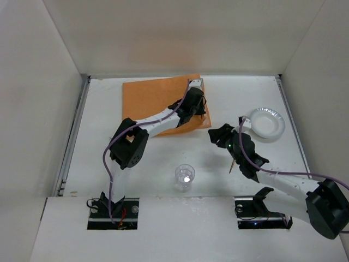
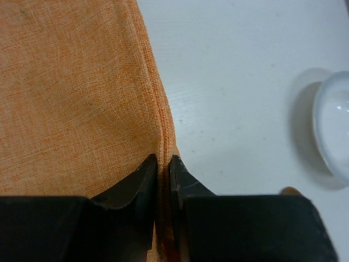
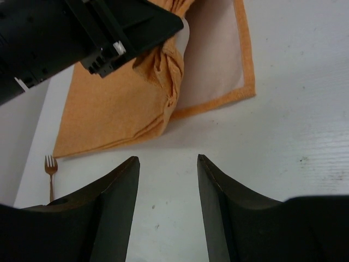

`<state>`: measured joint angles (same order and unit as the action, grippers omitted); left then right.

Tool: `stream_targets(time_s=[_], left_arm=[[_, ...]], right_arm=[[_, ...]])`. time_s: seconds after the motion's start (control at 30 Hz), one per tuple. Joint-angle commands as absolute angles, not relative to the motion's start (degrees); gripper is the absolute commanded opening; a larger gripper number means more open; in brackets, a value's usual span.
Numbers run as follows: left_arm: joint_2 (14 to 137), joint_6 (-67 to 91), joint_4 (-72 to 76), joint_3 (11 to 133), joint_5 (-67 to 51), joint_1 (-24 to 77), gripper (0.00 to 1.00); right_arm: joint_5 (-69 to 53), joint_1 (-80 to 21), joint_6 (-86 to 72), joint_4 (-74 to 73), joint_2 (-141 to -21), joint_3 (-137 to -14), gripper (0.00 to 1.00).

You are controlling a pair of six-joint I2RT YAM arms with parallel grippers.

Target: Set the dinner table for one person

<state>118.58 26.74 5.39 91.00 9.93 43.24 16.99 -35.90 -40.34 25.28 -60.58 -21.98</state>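
Clear plastic cup point(image 1: 185, 176) stands on the dinner table point(image 1: 152, 169), nearer the arm bases than the orange placemat point(image 1: 152, 98). Right gripper point(image 3: 167, 159), jaws wide and empty, hangs over bare tabletop just off the placemat's near right corner. Left gripper point(image 2: 163, 161), jaws narrow, pinches the placemat's right hem, where the cloth bunches. White plate point(image 1: 266, 124) lies right of the placemat, apart from it.

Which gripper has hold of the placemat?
The left gripper, pinched shut on the placemat edge; the right gripper hangs open over the table, holding nothing.
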Motion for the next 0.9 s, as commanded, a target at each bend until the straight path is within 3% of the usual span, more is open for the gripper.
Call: stream_targets(time_s=[0.0, 0.2, 0.33, 0.47, 0.53, 0.63, 0.67, 0.77, 0.87], left_arm=[[118.74, 33.91, 8.62, 95.18, 4.31, 45.48, 0.08], [115.76, 37.09, 8.79, 95.63, 2.63, 48.73, 0.22], [110.67, 36.47, 9.31, 92.91, 5.44, 48.65, 0.44], [105.22, 36.13, 9.84, 86.15, 8.34, 46.02, 0.48], [102.58, 35.69, 9.84, 81.06, 10.80, 43.91, 0.47], [98.10, 36.21, 9.23, 70.88, 16.15, 39.70, 0.46], [96.87, 36.38, 9.14, 68.06, 17.82, 38.64, 0.46], [91.95, 36.39, 8.35, 58.39, 25.29, 36.35, 0.46], [87.90, 37.09, 6.25, 51.70, 31.10, 34.68, 0.47]], right_arm=[[21.00, -34.67, -40.96, 25.67, -57.22, -20.83, 0.52], [22.15, -33.62, -41.83, 24.08, -54.93, -20.13, 0.51], [23.11, -33.62, -42.10, 24.08, -53.97, -19.69, 0.51], [23.20, -33.62, -41.75, 24.08, -54.75, -19.95, 0.51], [23.03, -33.62, -41.57, 24.08, -56.07, -20.39, 0.42], [22.41, -33.62, -41.40, 23.91, -58.53, -21.27, 0.17], [22.41, -33.53, -41.57, 23.56, -59.58, -21.70, 0.15], [22.32, -33.00, -41.66, 22.33, -63.53, -23.29, 0.17], [22.42, -30.64, -42.45, 19.96, -68.62, -25.57, 0.40]])
